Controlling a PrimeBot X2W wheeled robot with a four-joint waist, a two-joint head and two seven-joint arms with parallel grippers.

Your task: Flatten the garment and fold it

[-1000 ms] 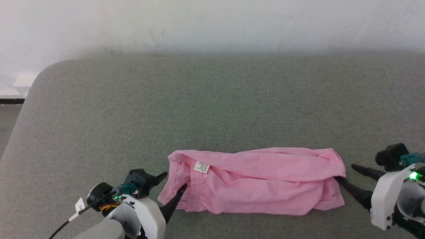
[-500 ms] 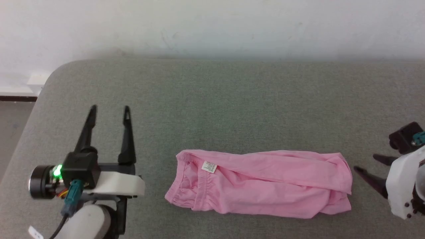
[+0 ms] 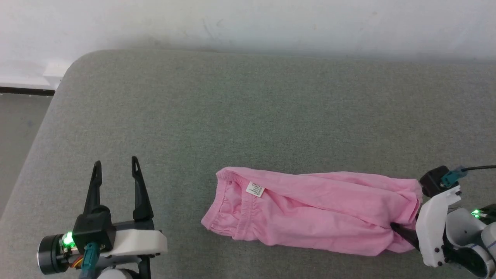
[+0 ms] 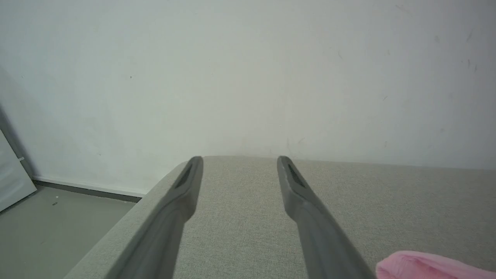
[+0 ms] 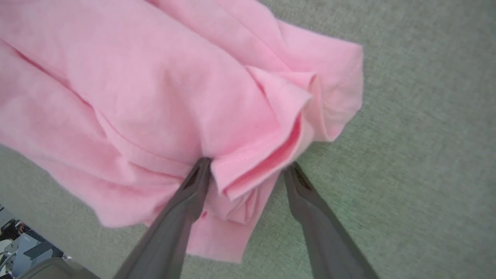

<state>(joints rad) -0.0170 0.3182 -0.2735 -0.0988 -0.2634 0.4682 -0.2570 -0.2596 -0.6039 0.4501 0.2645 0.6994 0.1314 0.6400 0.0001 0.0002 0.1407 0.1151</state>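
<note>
The garment is a light pink cloth lying in a long, creased bundle across the grey cushion. Its gathered elastic band and a small white label are at its left end. My right gripper is at the garment's right end. In the right wrist view this right gripper is open, and a folded hem of the garment sits between its two fingers. My left gripper stands open and empty to the left of the garment, fingers pointing away. The left wrist view shows the left gripper with a pink corner of the garment at the lower right.
The cushion has a rounded corner at the far left, beyond which the floor drops away. A white wall runs along the cushion's far edge. Bare grey fabric stretches behind the garment.
My left gripper left the waistband end and drew off to the left, pointing away. My right gripper pushed into the garment's right end, its fingers now astride the hem. The head camera shifted.
</note>
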